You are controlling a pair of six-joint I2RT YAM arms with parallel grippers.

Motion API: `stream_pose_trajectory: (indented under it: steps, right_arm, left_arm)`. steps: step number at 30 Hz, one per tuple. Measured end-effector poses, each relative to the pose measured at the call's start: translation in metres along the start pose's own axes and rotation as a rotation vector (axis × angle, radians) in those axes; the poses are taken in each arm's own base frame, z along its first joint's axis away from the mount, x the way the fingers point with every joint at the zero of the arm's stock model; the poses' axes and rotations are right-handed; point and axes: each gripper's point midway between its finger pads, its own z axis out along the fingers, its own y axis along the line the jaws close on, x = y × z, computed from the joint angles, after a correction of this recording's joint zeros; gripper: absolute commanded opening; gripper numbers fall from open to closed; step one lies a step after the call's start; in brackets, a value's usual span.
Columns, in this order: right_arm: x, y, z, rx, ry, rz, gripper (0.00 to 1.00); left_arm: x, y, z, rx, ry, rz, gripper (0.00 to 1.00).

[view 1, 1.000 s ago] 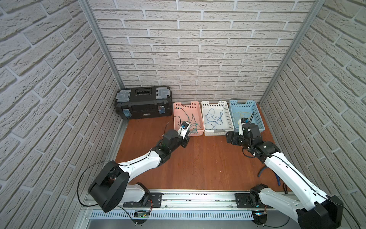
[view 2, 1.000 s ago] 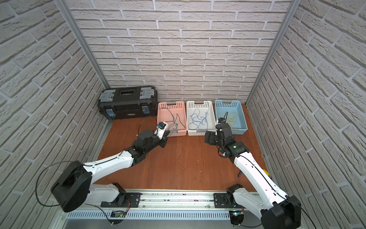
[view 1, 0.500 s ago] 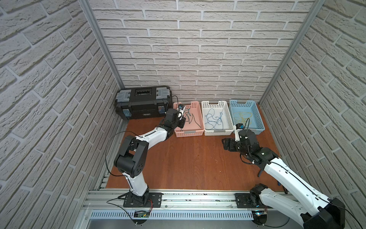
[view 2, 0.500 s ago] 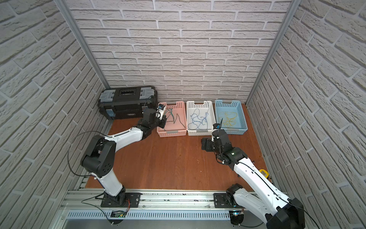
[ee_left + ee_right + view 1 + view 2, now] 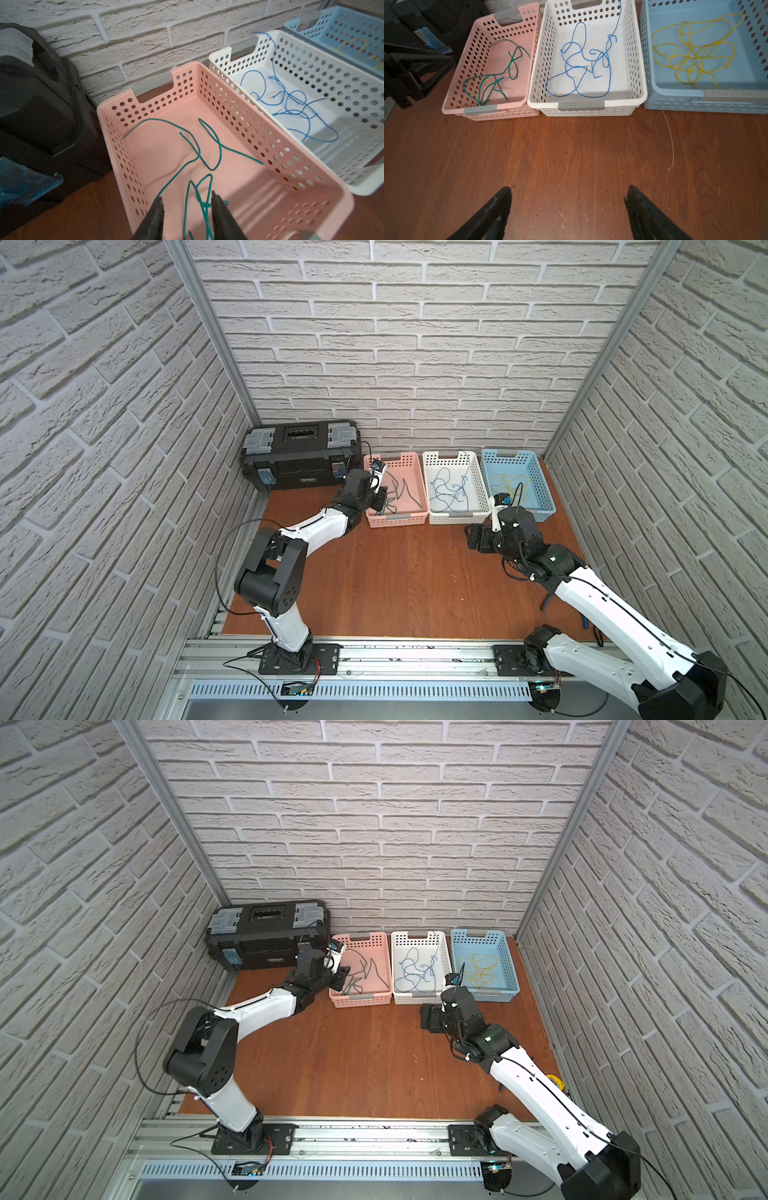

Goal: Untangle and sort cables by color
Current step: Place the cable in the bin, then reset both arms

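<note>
Green cables (image 5: 198,154) are shown lying in the pink basket (image 5: 508,115), strands passing loose between the parted jaws of the left gripper (image 5: 187,207), nothing pinched. Blue cables (image 5: 577,67) in the white basket (image 5: 581,112) and yellow cables (image 5: 693,56) in the blue basket (image 5: 675,106) lie ahead of the right gripper (image 5: 569,199), its jaws spread wide over bare table (image 5: 571,149). Sorting is judged all but done; only withdrawal seems left.

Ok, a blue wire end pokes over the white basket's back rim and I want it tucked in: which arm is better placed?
Probably right. The right gripper hangs open and empty before the white basket; the left gripper is over the pink basket, green wires between its jaws.
</note>
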Motion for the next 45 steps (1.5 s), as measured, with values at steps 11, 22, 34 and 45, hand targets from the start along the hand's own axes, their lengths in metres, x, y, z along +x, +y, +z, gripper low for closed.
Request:
stream_pose_trajectory:
  steps: [11, 22, 34, 45]
  right_arm:
    - [-0.038, -0.029, -0.042, 0.130, -0.209, 0.009, 1.00]
    - [-0.017, -0.088, -0.011, 0.483, -0.310, -0.191, 1.00]
    - [0.032, -0.125, 0.064, 0.536, -0.205, -0.295, 0.98]
    - [0.020, -0.135, 0.079, 0.381, -0.311, -0.306, 0.98]
  left_arm:
    - [-0.022, 0.002, -0.095, -0.033, -0.157, -0.031, 0.98]
    - [0.066, 0.059, -0.113, -0.326, 0.008, 0.005, 0.98]
    - [0.133, 0.146, -0.107, -0.485, 0.131, -0.072, 0.98]
    - [0.160, 0.147, -0.091, -0.355, 0.053, -0.095, 0.98]
